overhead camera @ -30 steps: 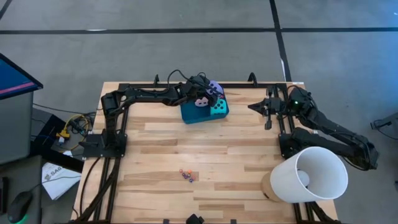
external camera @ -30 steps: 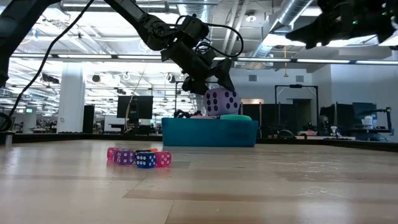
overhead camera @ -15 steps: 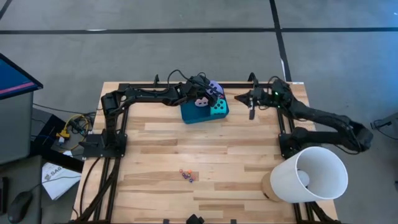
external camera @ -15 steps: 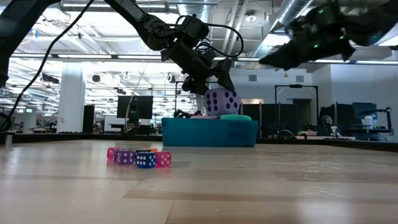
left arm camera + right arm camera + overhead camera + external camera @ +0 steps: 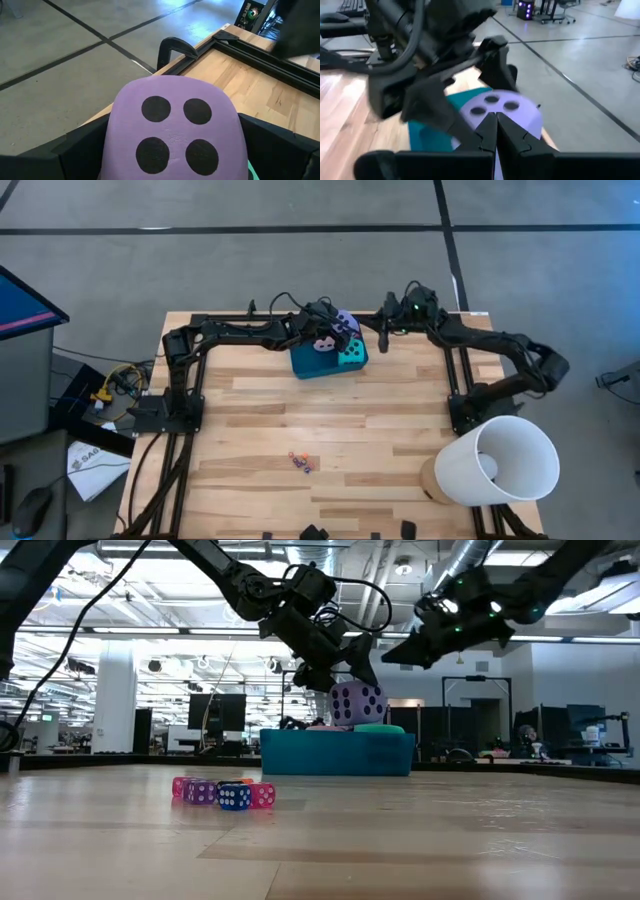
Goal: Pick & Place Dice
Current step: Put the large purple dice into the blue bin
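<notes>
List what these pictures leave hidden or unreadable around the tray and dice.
- Red die: not seen in any view.
- Pink die: high view, mostly under the left tool; low view, behind the teal tray wall.
- Purple die: its lower faces, left wrist view, cut by the edge.
- Small dice: high view, pips too small.

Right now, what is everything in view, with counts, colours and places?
Purple die: one, held above the tray by the left gripper.
Pink die: one, in the tray.
Turquoise die: one, in the tray.
Tray: one, teal, far middle of the table.
Small dice: a cluster, pink, purple, blue, near middle.
Lampshade: one, white, near right corner.
Table: one, light wood.
Left gripper: wide around the purple die.
Right gripper: shut, beside the tray.
</notes>
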`<state>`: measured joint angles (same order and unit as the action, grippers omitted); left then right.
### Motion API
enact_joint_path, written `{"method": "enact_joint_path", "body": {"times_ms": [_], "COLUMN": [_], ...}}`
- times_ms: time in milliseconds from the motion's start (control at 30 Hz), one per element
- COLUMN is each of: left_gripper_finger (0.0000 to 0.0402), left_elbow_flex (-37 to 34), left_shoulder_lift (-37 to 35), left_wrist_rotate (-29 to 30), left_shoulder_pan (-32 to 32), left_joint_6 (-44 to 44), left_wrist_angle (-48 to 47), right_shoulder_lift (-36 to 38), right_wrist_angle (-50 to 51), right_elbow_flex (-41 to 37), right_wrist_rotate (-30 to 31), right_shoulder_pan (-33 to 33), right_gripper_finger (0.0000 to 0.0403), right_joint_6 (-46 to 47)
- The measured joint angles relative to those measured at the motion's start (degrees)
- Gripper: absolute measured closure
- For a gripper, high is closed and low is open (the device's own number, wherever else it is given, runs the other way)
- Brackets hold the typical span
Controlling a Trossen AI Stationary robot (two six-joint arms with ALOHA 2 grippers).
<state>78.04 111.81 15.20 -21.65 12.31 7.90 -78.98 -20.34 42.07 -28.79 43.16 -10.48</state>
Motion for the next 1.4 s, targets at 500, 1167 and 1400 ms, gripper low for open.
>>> {"method": "enact_joint_path", "body": {"times_ms": [500, 1167, 1400], "left_gripper_finger": [0.0002, 0.0002, 0.0002], "left_elbow_flex": [0.0, 0.0, -0.02], "left_shoulder_lift": [0.0, 0.0, -2.01], "left_wrist_rotate": [0.24, 0.07, 0.07], "left_shoulder_pan": [0.44, 1.33, 1.46], "left_joint_6": [0.01, -3.35, -4.36], "left_wrist_angle": [0.02, 2.39, 0.21], "right_shoulder_lift": [-10.4, -10.35, -10.36], "right_wrist_angle": [2.33, 6.98, 7.46], "right_elbow_flex": [9.24, 9.41, 9.41], "right_wrist_rotate": [-5.86, -5.69, -5.25], "right_shoulder_pan": [-1.2, -0.67, -0.75], "right_gripper_finger": [0.0403, 0.0403, 0.0403], "right_joint_6": [0.0, -1.27, -1.71]}}
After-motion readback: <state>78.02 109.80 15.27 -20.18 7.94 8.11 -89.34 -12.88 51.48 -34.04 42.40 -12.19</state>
